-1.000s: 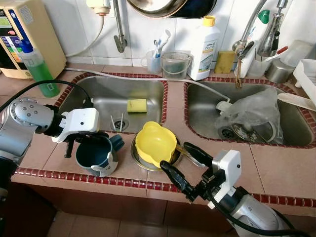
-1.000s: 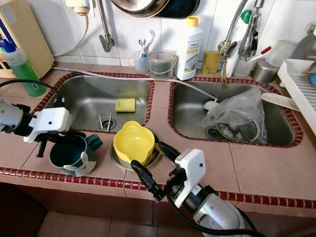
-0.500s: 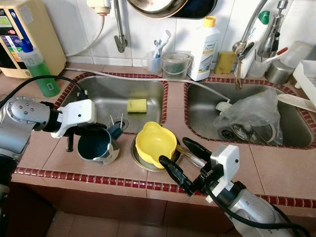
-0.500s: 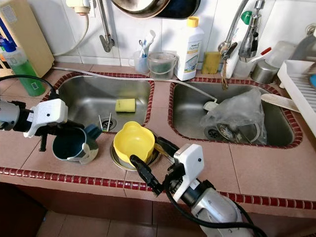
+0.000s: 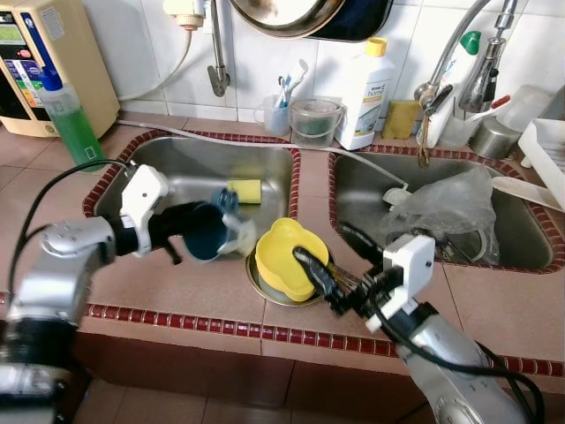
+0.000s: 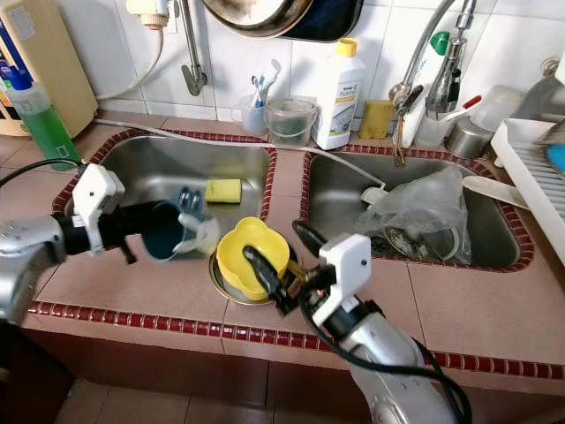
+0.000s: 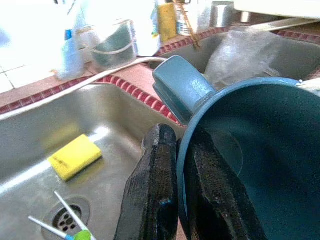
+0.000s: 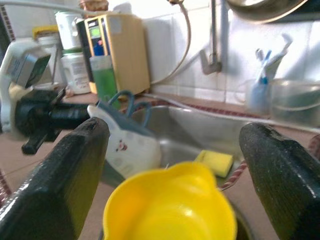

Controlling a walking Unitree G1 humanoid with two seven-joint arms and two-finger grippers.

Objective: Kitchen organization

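Observation:
My left gripper (image 5: pixel 188 232) is shut on the rim of a dark blue mug (image 5: pixel 208 231) and holds it off the counter, tipped on its side, over the near edge of the left sink (image 5: pixel 173 168). In the left wrist view both fingers (image 7: pixel 157 170) pinch the mug's wall (image 7: pixel 250 150). A yellow bowl (image 5: pixel 282 260) rests in a metal dish (image 5: pixel 262 288) on the tiled counter between the sinks. My right gripper (image 5: pixel 323 242) is open right beside the bowl, which shows low between its fingers (image 8: pixel 65 180) in the right wrist view.
A yellow sponge (image 5: pixel 246 188) lies in the left sink. The right sink (image 5: pixel 362 190) holds a plastic bag (image 5: pixel 450 201) over dishes. A green soap bottle (image 5: pixel 69 122), a white detergent bottle (image 5: pixel 366 84) and cups line the back wall. A dish rack (image 5: pixel 547 146) stands far right.
My left gripper has lifted the mug off the counter, carried it right toward the sink edge and tipped it sideways. My right gripper has moved forward to the yellow bowl. The camera shifted slightly.

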